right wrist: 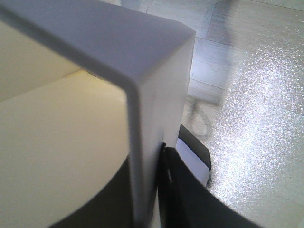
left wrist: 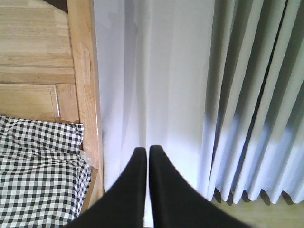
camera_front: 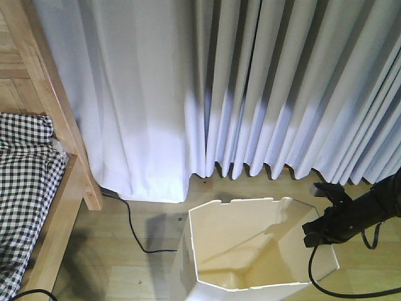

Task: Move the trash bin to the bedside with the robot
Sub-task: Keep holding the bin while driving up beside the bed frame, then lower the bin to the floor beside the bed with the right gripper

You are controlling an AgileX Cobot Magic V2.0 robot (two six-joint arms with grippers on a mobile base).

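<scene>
trash bin (right wrist: 161, 85) wall clamped between right fingers (right wrist: 190, 204)

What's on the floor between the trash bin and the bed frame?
Front view: only wooden floor, with a loose black cable curving across it from near the bed frame toward the trash bin.

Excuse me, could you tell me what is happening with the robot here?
The right pincer is clamped on the wall of the white trash bin near its rim, one finger inside and one outside. The bin stands upright on the wooden floor in front of the curtains. A strip of floor with a loose black cable lies between it and the bed, so it is not yet at the bedside. The left pincer is shut on nothing.
</scene>
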